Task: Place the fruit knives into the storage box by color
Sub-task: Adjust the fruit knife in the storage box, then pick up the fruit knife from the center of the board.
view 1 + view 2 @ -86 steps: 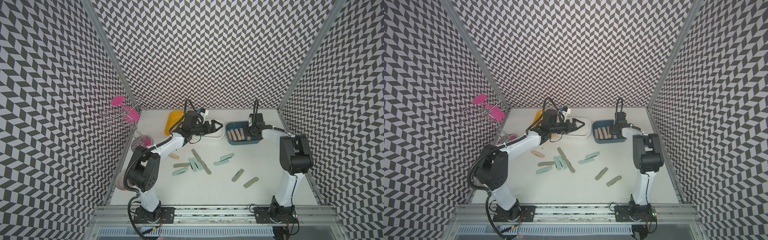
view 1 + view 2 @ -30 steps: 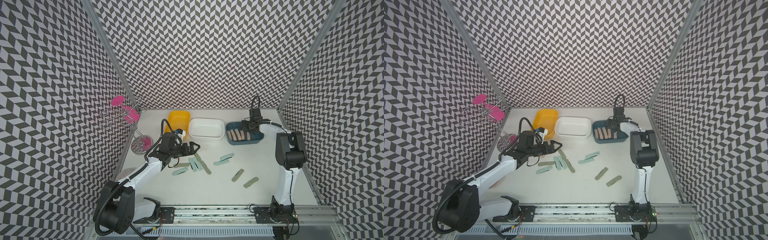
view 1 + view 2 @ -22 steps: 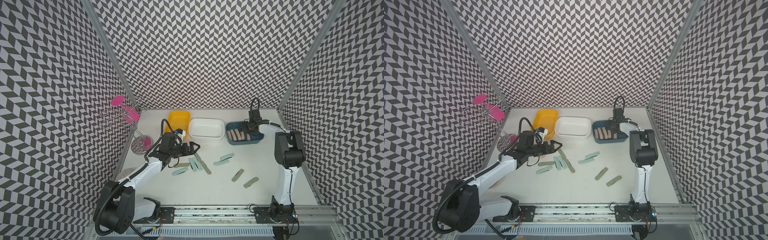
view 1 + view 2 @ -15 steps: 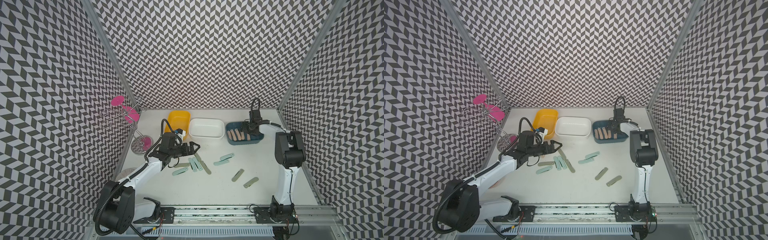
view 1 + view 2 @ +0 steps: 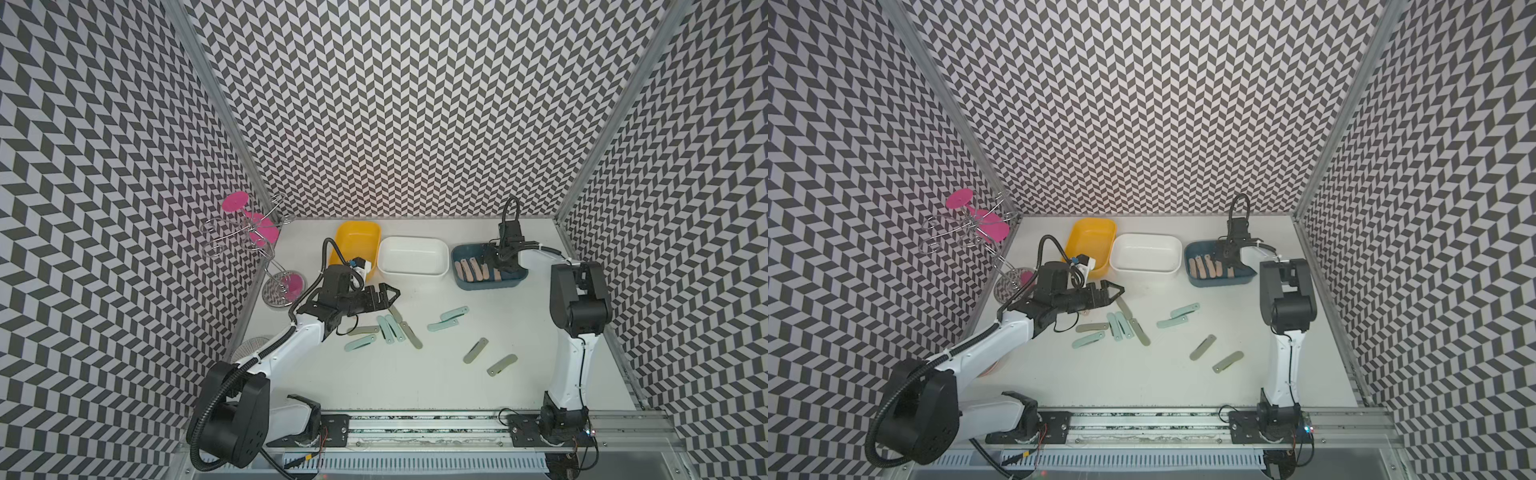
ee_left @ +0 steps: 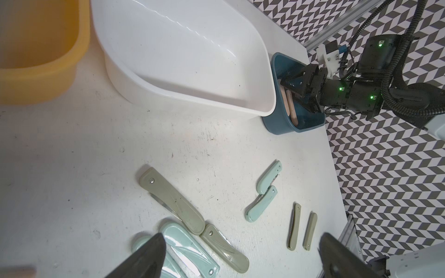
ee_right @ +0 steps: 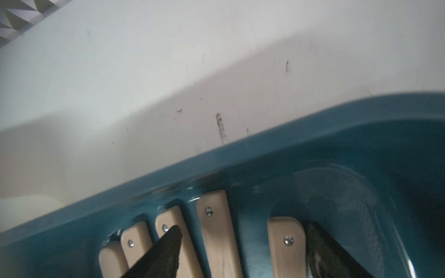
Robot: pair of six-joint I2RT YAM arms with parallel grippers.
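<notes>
Spread wide, left gripper hovers before the white box; right gripper, jaws apart, straddles peach knives beside it.

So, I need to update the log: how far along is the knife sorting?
Done: peach knives lie in the blue box. In hand: nothing; the right gripper is open over them, the left gripper open above the loose cluster. Remaining: mint knives, green knives and one peach knife on the table; white box and yellow box look empty.
</notes>
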